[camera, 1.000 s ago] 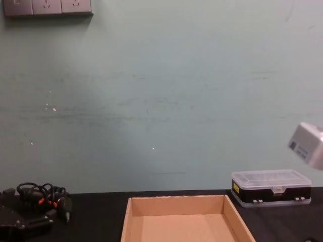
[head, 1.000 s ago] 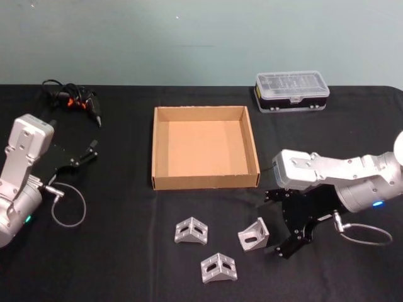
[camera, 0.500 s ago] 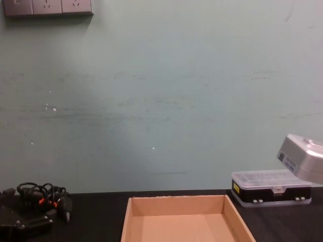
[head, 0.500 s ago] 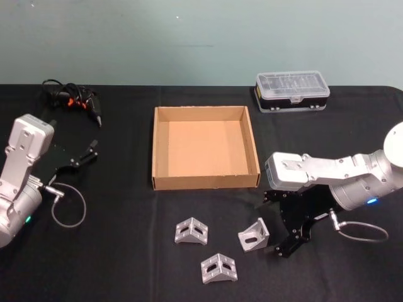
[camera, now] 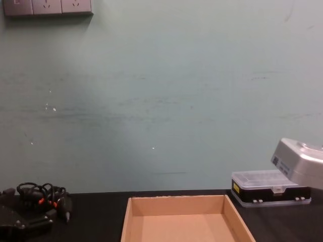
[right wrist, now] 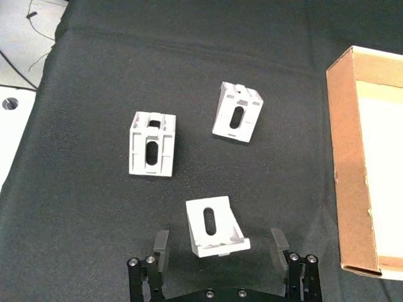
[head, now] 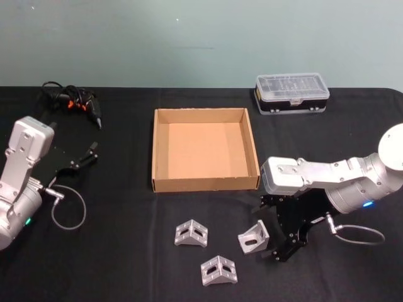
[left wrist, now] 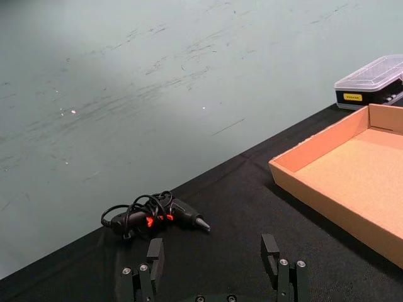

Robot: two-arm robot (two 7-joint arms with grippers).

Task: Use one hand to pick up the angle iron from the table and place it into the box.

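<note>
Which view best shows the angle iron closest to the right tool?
The right wrist view: the angle iron lies close up, slot facing the camera, just ahead of the open right tool. The head view gives it small, beside that tool. The chest and left wrist views mostly show the wall instead.

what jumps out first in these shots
Three silver slotted angle irons lie on the black tabletop before the shallow brown cardboard box. The right gripper hangs open around the rightmost one, not touching it; the left gripper sits parked open at the far left.
</note>
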